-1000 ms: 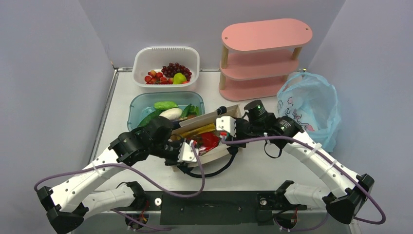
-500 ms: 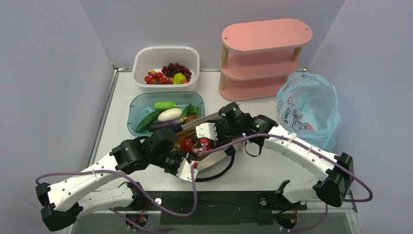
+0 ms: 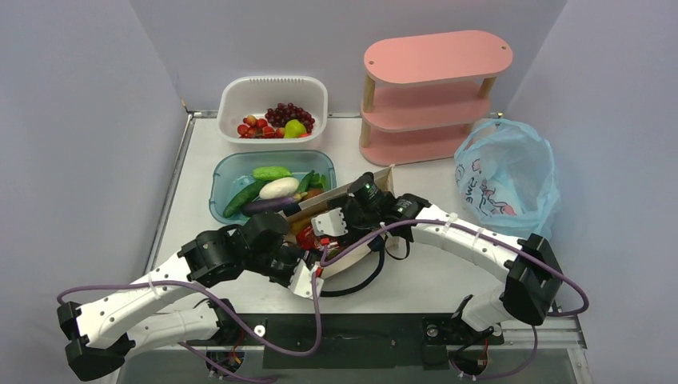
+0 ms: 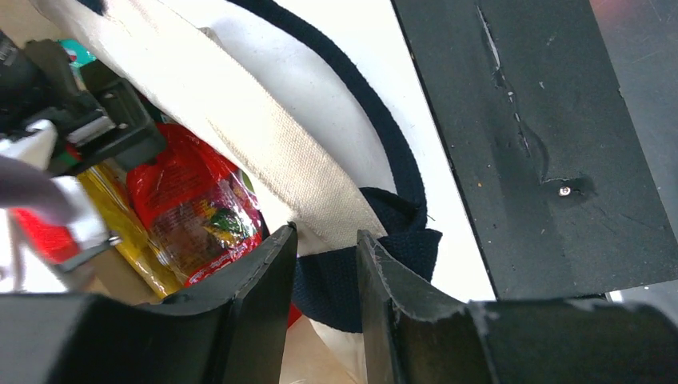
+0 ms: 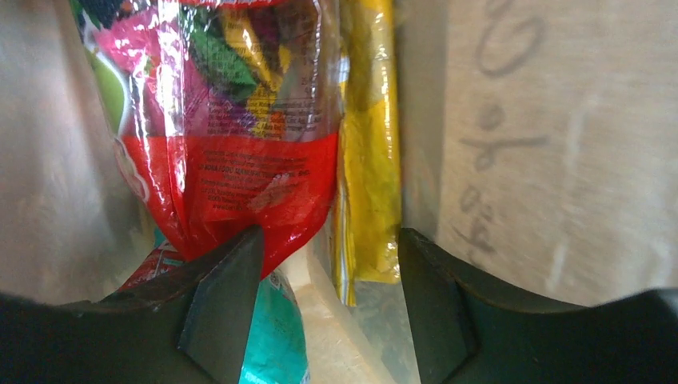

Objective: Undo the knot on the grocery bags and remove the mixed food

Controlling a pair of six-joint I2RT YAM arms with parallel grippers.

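The beige canvas tote point(image 3: 349, 192) lies open mid-table. My left gripper point(image 3: 306, 270) is shut on its navy handle point(image 4: 344, 276) at the near rim, the canvas wall point(image 4: 264, 144) stretching away from it. My right gripper point(image 3: 326, 226) is open inside the tote's mouth point(image 5: 326, 240). A red snack packet point(image 5: 240, 184) touches its left finger, a yellow packet point(image 5: 368, 160) hangs between the fingers and a teal packet point(image 5: 280, 336) lies below. The light blue plastic bag point(image 3: 504, 180) stands at the right, its top open; no knot shows. A purple eggplant point(image 3: 268, 206) lies in the teal tub.
A clear teal tub point(image 3: 226, 172) with green vegetables and a white oval one sits behind the tote. A white slotted basket point(image 3: 272, 90) with grapes and fruit stands at the back. A pink shelf unit point(image 3: 432, 96) stands at the back right.
My right gripper has moved left and down into the tote's mouth, among the packets. My left gripper has kept its hold on the handle and shifted slightly toward the near edge.
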